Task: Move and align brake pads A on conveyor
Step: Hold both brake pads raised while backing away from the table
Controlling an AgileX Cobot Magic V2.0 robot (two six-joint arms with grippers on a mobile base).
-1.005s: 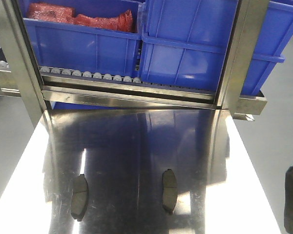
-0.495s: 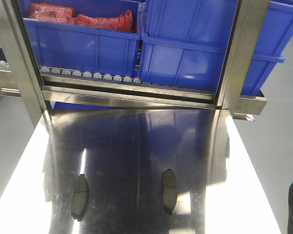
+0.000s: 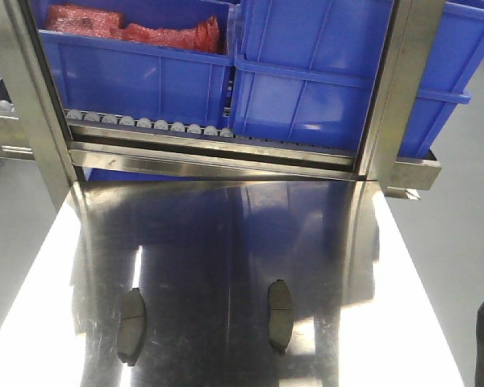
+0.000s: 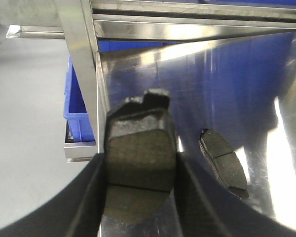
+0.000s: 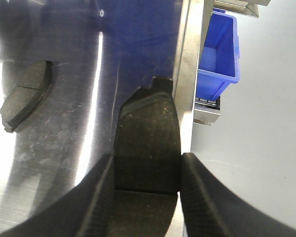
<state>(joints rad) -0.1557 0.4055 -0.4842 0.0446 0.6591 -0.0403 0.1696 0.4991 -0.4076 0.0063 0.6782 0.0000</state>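
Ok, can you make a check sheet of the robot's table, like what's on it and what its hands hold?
Surface: shiny steel tabletop; no conveyor belt in view.
Job's things: left lying pad and right lying pad flat on the tabletop, apart; two more held.
Clutter: nothing seen.
Grippers: left gripper shut on left held pad; right gripper shut on right held pad.
Cables: nothing seen.
Surroundings: blue bins, one holding red bags; steel rollers; grey floor.
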